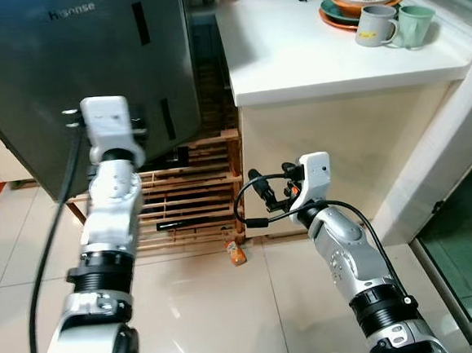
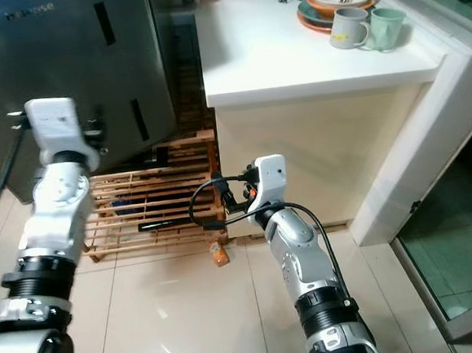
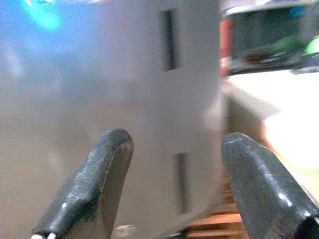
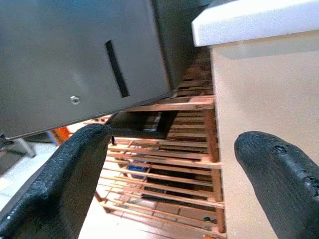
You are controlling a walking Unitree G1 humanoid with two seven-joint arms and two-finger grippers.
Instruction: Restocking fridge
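Left eye view | tiled floor, white counter, fridge | both jaws wide, empty

Both silver arms reach forward. The left arm is raised higher, its left gripper spread wide with nothing between its black fingers. The right arm is bent at the elbow and held lower, its right gripper likewise spread and empty.

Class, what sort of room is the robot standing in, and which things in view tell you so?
Most likely a home kitchen: a grey fridge on a wooden pallet, a white counter beside it, and stacked plates and mugs on that counter.
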